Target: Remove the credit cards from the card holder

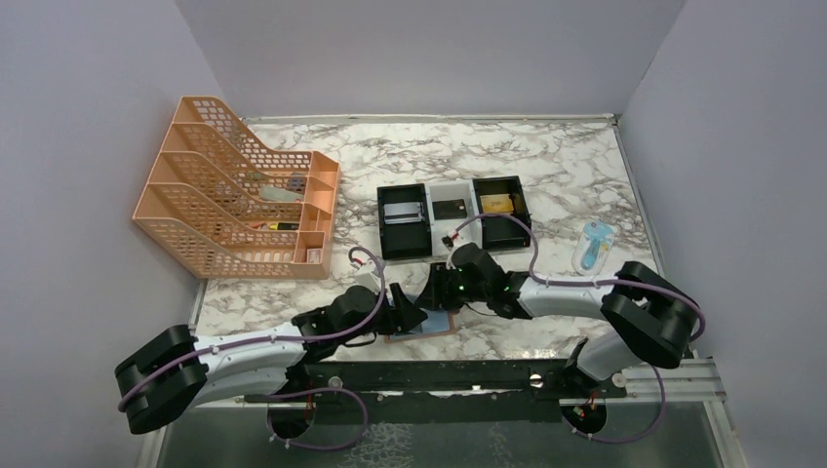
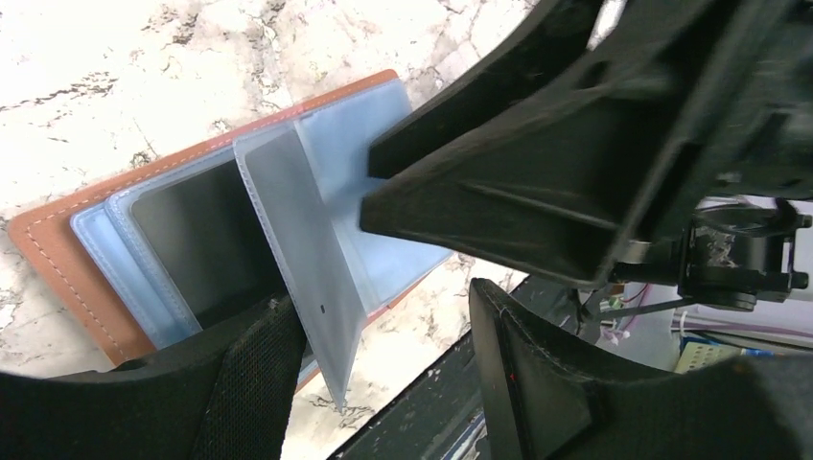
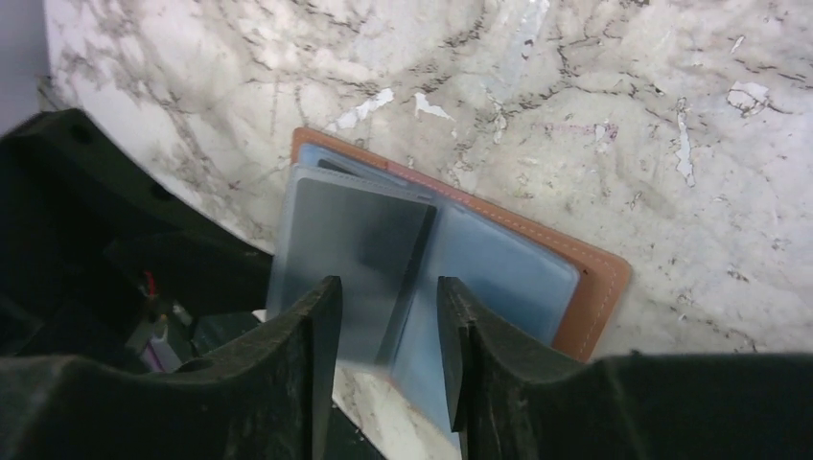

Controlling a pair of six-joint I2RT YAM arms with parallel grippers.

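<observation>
The card holder (image 1: 436, 327) lies open on the marble near the front edge, tan leather with light-blue sleeves. A dark credit card (image 2: 197, 240) sits in one flat sleeve. One clear sleeve leaf (image 2: 312, 268) stands upright. My left gripper (image 2: 383, 374) is open, and the leaf's lower edge rests beside its left finger (image 2: 244, 383). From the other side, my right gripper (image 3: 383, 335) is part open beside the same leaf (image 3: 407, 278), with both fingers on one side of it. In the top view both grippers, left (image 1: 410, 314) and right (image 1: 444, 292), meet over the holder.
A black-and-white three-compartment tray (image 1: 429, 244) stands just behind the grippers, with a silver card (image 1: 402, 214), a black card (image 1: 450, 208) and a gold card (image 1: 495, 203) in it. An orange mesh file rack (image 1: 234, 190) is at the left. A blue-white packet (image 1: 593, 244) lies at the right.
</observation>
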